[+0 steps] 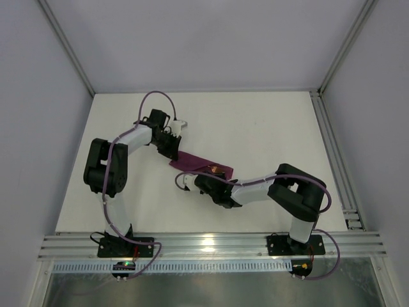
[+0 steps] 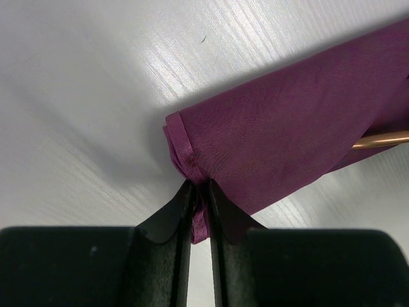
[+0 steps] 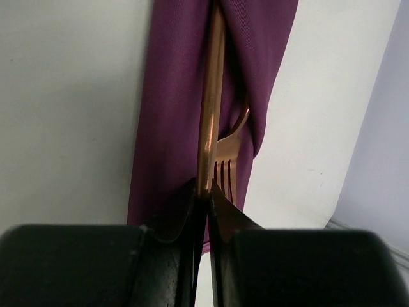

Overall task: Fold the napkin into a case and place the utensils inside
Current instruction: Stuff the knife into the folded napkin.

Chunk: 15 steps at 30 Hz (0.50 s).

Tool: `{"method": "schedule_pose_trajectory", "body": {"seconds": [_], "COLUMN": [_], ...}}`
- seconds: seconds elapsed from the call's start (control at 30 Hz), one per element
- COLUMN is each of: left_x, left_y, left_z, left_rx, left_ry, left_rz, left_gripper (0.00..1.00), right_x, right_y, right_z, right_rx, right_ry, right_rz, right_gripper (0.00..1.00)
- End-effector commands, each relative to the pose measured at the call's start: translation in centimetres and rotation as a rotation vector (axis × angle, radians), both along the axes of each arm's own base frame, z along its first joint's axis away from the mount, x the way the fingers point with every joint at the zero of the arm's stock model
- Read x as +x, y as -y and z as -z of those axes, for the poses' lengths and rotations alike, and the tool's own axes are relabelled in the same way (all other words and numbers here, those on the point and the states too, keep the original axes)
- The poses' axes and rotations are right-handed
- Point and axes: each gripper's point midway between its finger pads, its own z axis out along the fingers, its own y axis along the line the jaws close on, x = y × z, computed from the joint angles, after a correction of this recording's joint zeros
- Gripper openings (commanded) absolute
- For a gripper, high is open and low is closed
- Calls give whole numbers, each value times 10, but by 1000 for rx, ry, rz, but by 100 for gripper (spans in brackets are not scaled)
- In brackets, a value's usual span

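Right jaws around knife (image 3: 209, 115), fork (image 3: 225, 169) alongside

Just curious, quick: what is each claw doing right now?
Left gripper: closed, pinching the napkin corner.
Right gripper: closed on the knife.

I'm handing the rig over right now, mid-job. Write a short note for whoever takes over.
Left gripper: shut on an end corner of the napkin.
Right gripper: shut on the end of the knife, which runs into the fold.
Fork: handle inside the fold, tines sticking out beside the knife.
Done: napkin folded into a narrow case.
To do: probably push both utensils further in, then release.
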Motion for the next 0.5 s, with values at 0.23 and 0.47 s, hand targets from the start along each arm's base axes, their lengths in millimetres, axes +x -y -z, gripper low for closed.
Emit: {"method": "schedule_pose_trajectory", "body": {"seconds": [0.23,0.47], "left_x": [1,2], "left_y": [7,5], "left_z": [-18,-18], "left_rx": [-42,-29], "left_ry": [43,48], "left_rz": [29,31], "left_gripper": [16,17], "right_x": [15,4], "right_y": [-25,-23], "right_z": [-10,-10], "right_rx": [64,64], "right_ry": [13,-63], "right_rz": [9,-9], "right_gripper": [19,49]}}
